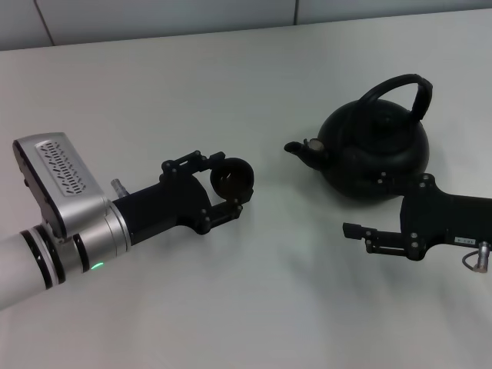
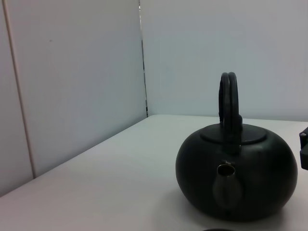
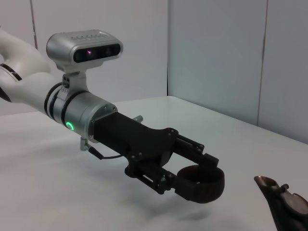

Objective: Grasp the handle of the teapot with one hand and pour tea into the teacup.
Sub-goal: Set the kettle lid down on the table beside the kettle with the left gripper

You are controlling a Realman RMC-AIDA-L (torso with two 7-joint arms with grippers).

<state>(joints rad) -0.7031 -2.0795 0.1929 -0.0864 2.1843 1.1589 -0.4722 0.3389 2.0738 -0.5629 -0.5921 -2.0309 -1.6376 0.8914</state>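
The left gripper (image 1: 231,187) is clamped round the teacup (image 1: 233,177), holding it just off the table (image 1: 254,69), well to the left of the teapot (image 1: 374,150), whose spout points toward it. The right gripper (image 1: 356,231) sits low beside the pot, fingers spread apart and empty, the handle (image 1: 400,91) untouched. So I'd say the grasp is yet to come: that hand must rise and close on the arch.

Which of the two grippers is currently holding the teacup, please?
The left gripper: its fingers clasp the teacup, while the right gripper holds nothing beside the teapot.
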